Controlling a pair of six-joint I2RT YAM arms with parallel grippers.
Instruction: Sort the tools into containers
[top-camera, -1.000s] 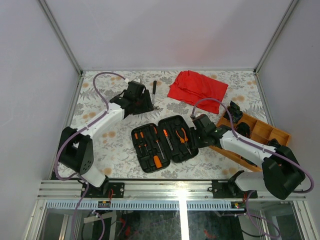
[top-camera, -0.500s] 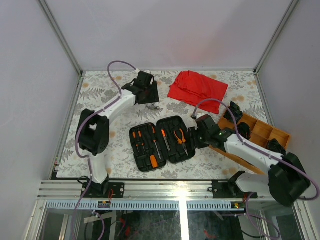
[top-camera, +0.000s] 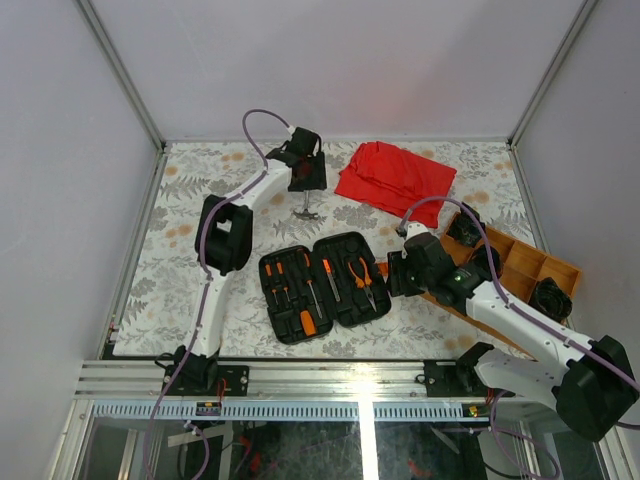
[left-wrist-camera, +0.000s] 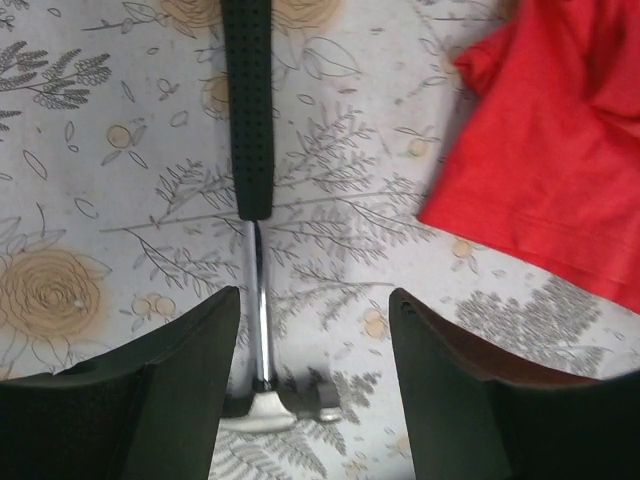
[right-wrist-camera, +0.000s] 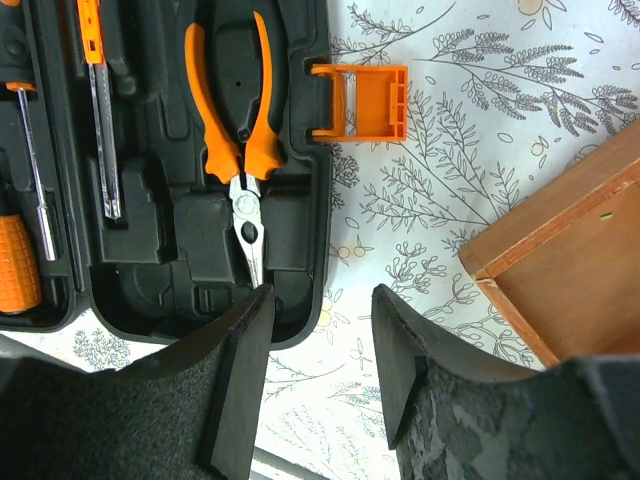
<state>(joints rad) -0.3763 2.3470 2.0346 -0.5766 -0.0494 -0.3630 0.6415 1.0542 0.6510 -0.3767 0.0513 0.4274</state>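
Black rectangular plastic tool case (top-camera: 325, 288) lies open and flat at table centre, both halves facing up. Its moulded slots hold slim screwdrivers with black-and-orange handles (top-camera: 285, 280). In the right half sit orange-handled pliers (right-wrist-camera: 232, 110), nose toward the near edge. A small orange latch (right-wrist-camera: 362, 100) sticks out from the case's right rim over the floral table cover (top-camera: 190, 190).

Right gripper (right-wrist-camera: 320, 300): fingers spread apart with nothing between them. It is over the case's right rim, just beside the pliers' nose. A wooden compartment tray (right-wrist-camera: 560, 260) lies to its right, apart from the case.

One tool is outside the case: a long black-handled tool with chrome shaft and hammer-like head (left-wrist-camera: 250, 110). It lies flat on the table cover at the far side, near the red cloth (left-wrist-camera: 560, 150) with a gap between them.

Left gripper (left-wrist-camera: 312, 305): above that tool, fingers wide apart, holding nothing. They straddle the chrome shaft close to the head. One finger (left-wrist-camera: 200, 360) sits right beside the shaft; contact cannot be told from the wrist view.
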